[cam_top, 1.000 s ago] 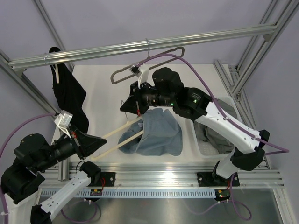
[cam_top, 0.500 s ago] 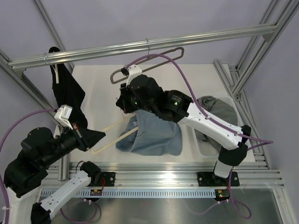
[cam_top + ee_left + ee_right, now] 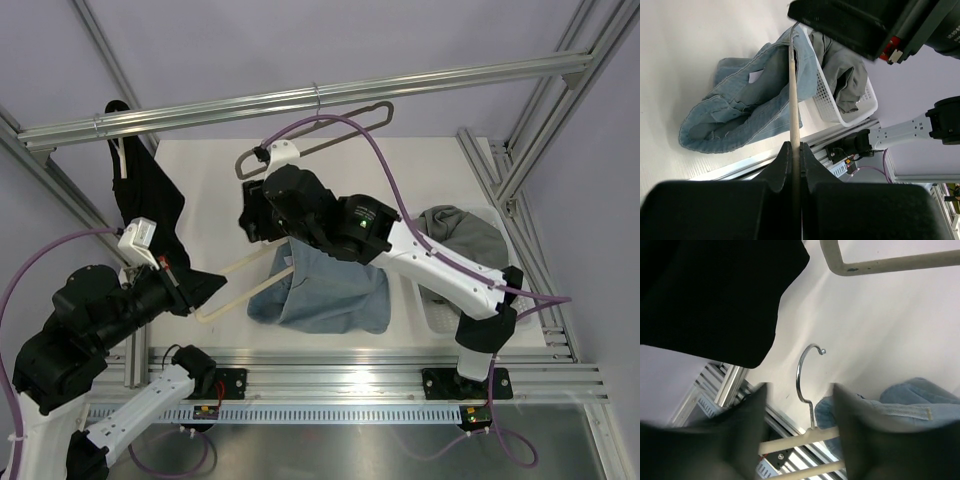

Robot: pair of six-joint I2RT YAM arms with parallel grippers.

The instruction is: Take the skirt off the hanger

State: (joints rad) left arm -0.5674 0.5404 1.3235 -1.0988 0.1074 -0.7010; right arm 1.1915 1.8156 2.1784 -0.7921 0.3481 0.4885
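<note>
The grey-taupe hanger (image 3: 330,128) hangs bare from the top rail by its wire hook. A crumpled grey garment (image 3: 455,225) lies in the white basket (image 3: 832,112) at the right. My left gripper (image 3: 205,290) is shut on the thin bar of a cream hanger (image 3: 794,90), and that bar runs straight out between the jaws of this left gripper (image 3: 796,150). The light blue denim skirt lies on the table around that hanger's far end. My right gripper (image 3: 800,435) stands open above the cream hanger's hook (image 3: 802,372) and holds nothing.
A plain black garment (image 3: 145,210) hangs at the left from the top rail and fills the upper left of the right wrist view. An aluminium rail (image 3: 350,365) runs along the table's near edge. The right arm (image 3: 440,265) reaches across the skirt.
My right gripper has swung left and back from the skirt and has opened. The skirt has sunk flatter onto the table. The left gripper keeps its hold and has shifted slightly.
</note>
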